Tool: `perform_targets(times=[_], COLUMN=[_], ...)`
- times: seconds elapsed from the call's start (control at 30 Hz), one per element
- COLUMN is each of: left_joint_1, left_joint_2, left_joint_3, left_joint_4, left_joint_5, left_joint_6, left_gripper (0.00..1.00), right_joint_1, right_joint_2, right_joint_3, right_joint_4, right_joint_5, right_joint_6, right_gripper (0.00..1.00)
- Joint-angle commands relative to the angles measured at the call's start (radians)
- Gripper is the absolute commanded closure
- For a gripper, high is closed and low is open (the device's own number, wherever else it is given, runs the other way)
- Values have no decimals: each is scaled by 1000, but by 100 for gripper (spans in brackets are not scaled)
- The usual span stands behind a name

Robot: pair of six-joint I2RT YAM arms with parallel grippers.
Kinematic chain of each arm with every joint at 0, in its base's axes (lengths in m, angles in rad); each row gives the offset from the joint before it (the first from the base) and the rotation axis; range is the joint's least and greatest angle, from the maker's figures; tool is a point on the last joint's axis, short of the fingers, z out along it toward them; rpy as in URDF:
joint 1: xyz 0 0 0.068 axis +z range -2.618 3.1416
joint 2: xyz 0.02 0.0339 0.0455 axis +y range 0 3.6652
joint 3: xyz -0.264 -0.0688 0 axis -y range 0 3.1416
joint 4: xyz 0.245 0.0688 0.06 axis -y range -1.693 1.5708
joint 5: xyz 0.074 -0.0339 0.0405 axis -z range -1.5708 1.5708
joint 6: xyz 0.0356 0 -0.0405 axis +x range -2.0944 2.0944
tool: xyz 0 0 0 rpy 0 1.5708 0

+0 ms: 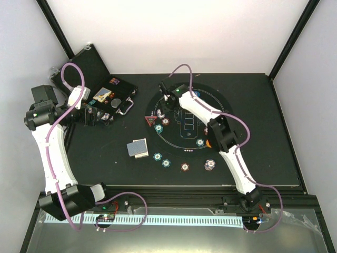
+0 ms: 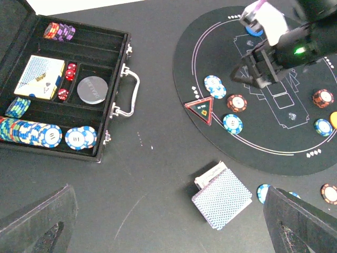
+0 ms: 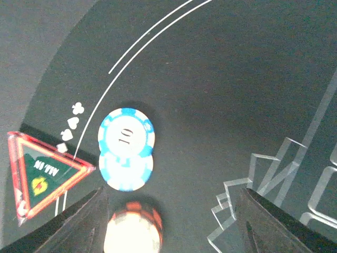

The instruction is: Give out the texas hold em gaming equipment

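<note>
We look into a robot lab cell: white panels point(image 1: 174, 31) and black frame posts point(image 1: 55, 27) at top enclose the black bench point(image 1: 268, 153).

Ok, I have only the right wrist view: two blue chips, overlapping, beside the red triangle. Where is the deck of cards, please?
Observer: The deck of cards lies on the bare table, outside the round mat, on the side towards the arm bases.
Operator: And the left end effector, is it holding something?
Observer: No. The left end effector is open and empty, above the table.
Operator: Are there chips in the case?
Observer: Yes. The open case holds a long row of chips standing on edge.
</note>
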Motion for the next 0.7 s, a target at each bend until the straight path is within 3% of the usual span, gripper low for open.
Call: perform_targets(times=[0.0, 0.4, 0.67], left_joint_1=[6, 6, 6], left_joint_2=[-19, -32, -32], left_joint_3=[45, 13, -1], left_joint_4=[-15, -7, -4], left_joint_5=[30, 59, 90], left_joint_6=[2, 0, -4], left_gripper=[1, 1, 1], right_joint_1=[-4, 20, 37], right_joint_2=[-191, -860, -1164], right_joint_3=[-83, -1022, -1365], right_joint_4=[-40, 106, 72], right_joint_5=[35, 89, 97], right_joint_6=[-11, 200, 314], right_gripper=[29, 14, 10])
